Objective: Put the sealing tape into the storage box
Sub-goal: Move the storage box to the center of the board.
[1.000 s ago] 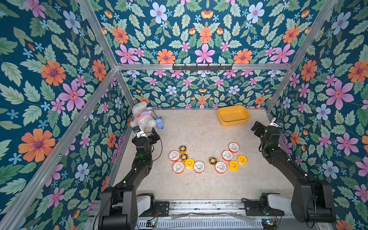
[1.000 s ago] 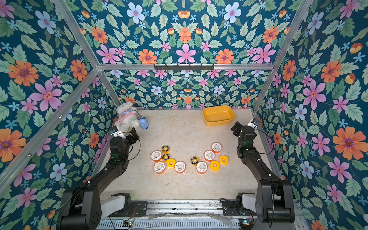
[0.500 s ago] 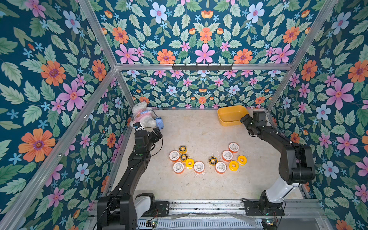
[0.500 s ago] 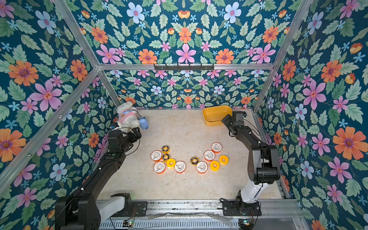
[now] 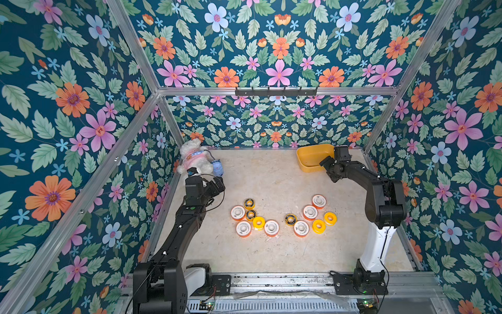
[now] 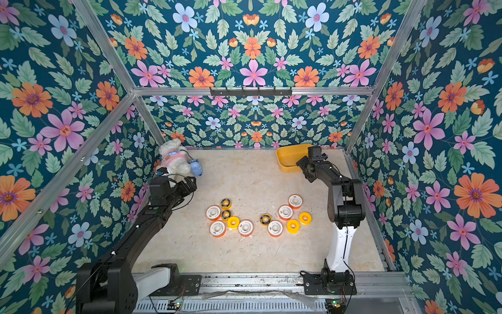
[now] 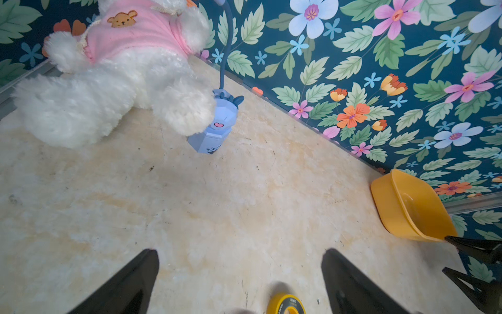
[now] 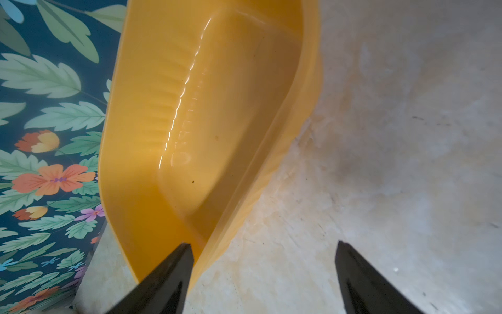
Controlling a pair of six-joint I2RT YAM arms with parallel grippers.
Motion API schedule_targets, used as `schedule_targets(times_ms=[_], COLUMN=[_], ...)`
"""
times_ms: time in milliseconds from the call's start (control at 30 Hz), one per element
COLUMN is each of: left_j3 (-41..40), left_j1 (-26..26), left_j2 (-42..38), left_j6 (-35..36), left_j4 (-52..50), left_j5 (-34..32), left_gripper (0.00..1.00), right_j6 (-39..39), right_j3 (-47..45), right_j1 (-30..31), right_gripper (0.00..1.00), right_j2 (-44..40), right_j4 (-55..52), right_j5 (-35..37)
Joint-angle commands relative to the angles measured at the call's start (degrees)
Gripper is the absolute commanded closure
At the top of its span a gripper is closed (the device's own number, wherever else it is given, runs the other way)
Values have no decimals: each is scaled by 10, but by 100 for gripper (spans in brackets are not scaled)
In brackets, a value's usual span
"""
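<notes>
Presently, right gripper (image 8: 263, 243): jaws are held wide, set astride one wall of the storage box (image 8: 152, 136), one finger over its inside, one outside.
Left gripper (image 7: 240, 251): jaws are spread wide and nothing is held; a black-and-yellow spool (image 7: 285, 304) is seen low between its fingers.
Sealing tape (image 5: 271, 227): two clusters are laid on the worktop (image 5: 271, 176), one near the left gripper, the other near the right gripper.
Plush toy (image 7: 108, 89): found just ahead of the left gripper.

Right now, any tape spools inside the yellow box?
No: the right wrist view shows the storage box holding nothing, and the sealing tape lies outside it.
</notes>
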Motion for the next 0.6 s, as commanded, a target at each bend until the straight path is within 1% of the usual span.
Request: schedule_targets(times_ms=[0, 167, 333, 367, 433, 567], left_j3=[5, 7, 10, 11, 11, 10], left_j1=[0, 0, 0, 0, 0, 0], left_j2=[2, 7, 13, 14, 15, 15], left_j6=[5, 4, 2, 1, 1, 0], left_j4=[-9, -9, -12, -13, -13, -15], left_j5=[13, 16, 21, 21, 21, 26], left_gripper=[0, 0, 0, 0, 0, 0], right_j6=[1, -7, -24, -28, -33, -39], right_j3=[17, 35, 56, 60, 66, 69], right_j1=[2, 5, 7, 9, 10, 15], right_gripper=[15, 17, 33, 34, 42, 48], right_j2=[11, 29, 45, 48, 53, 53], right_j4=[-25, -36, -55, -58, -63, -70], right_j5=[10, 14, 9, 7, 2, 5])
